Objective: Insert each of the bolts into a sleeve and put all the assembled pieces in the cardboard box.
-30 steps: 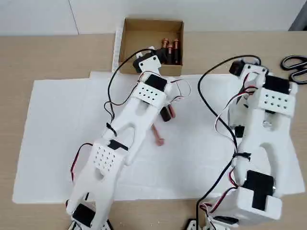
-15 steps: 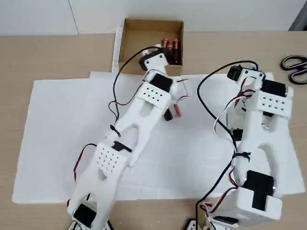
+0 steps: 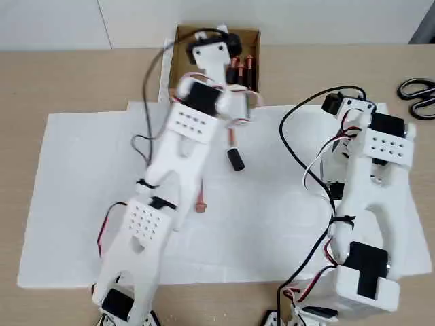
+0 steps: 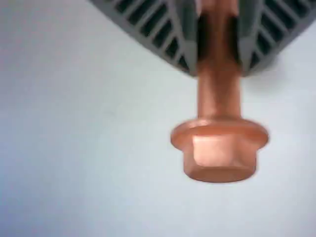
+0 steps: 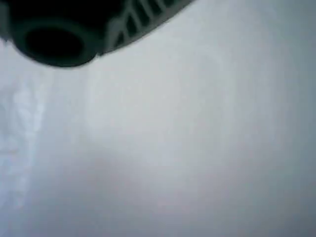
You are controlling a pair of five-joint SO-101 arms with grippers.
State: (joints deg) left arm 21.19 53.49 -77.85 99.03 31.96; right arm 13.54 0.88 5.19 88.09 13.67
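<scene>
From above, the cardboard box [image 3: 182, 61] is sitting far back on the desk [image 3: 68, 75]. Left wrist: my left end effector [image 4: 218, 29] is pinching a bolt [image 4: 218, 143]. Right wrist: a sleeve [image 5: 52, 42] is sitting by my right end effector [image 5: 113, 27]; I cannot tell its grip.

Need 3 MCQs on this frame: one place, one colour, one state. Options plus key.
1. Where do the scissors lie?
A) in the cardboard box
B) on the bare table, near its right edge
C) on the white sheet

2. What colour is the bolt in the left gripper?
A) copper
B) blue
C) black

3. The left gripper is:
A) open, empty
B) shut on a sleeve
C) shut on the bolt

Key: 1B, they rest on bare wood at the right edge. 2A, shaft and head both show copper. 3C, the ribbed fingers clamp the shaft and the head hangs below.
</scene>
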